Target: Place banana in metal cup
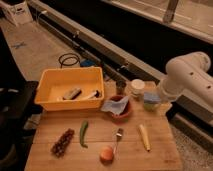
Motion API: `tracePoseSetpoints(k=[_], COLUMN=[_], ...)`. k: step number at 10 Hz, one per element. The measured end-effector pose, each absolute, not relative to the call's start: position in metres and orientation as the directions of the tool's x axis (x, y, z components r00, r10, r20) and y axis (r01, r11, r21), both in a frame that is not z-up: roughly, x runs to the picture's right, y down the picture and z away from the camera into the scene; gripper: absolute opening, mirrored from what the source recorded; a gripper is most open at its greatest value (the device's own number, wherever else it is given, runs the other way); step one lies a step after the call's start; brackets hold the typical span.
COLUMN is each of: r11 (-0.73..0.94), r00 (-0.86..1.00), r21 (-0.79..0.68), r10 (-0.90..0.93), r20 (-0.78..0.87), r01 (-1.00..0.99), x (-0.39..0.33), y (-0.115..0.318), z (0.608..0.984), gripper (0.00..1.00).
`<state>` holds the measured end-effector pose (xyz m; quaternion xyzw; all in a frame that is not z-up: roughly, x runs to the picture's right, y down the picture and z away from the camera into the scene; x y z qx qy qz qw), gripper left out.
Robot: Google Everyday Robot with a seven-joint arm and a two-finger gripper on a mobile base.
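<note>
The banana [144, 137], slim and pale yellow, lies on the wooden table [100, 125] at the front right, next to the fork [118, 138]. The metal cup [120, 87], small and dark grey, stands at the table's back edge, right of the yellow bin and left of a cream-white cup [137, 87]. My white arm [186, 76] reaches in from the right. The gripper [165, 106] hangs at the table's right edge, beside a pale green cup [149, 103]. It is above and behind the banana and holds nothing that I can see.
A yellow bin [55, 97] with two objects in it stands at the back left. A red-brown bowl [122, 116] holds a blue cloth [115, 105]. A green pepper [83, 133], grapes [62, 142] and an orange fruit [106, 153] lie along the front. A dark ledge runs behind the table.
</note>
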<state>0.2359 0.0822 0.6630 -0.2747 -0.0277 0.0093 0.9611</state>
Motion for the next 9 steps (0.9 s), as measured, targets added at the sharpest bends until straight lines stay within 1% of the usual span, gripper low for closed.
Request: tracePoseSetpoints(k=[2, 6, 9], r11=[0.836, 0.833, 0.757], r00=[0.997, 0.997, 0.972], r21=[-0.547, -0.552, -0.618], r10=[-0.008, 0.014, 0.229], r20=[0.080, 0.080, -0.055], r01=[0.050, 0.033, -0.214], x=[0.222, 0.224, 0.234], y=[0.096, 0.093, 0.110], z=[0.659, 0.663, 0.688], gripper=[0.70, 0.70, 0.70])
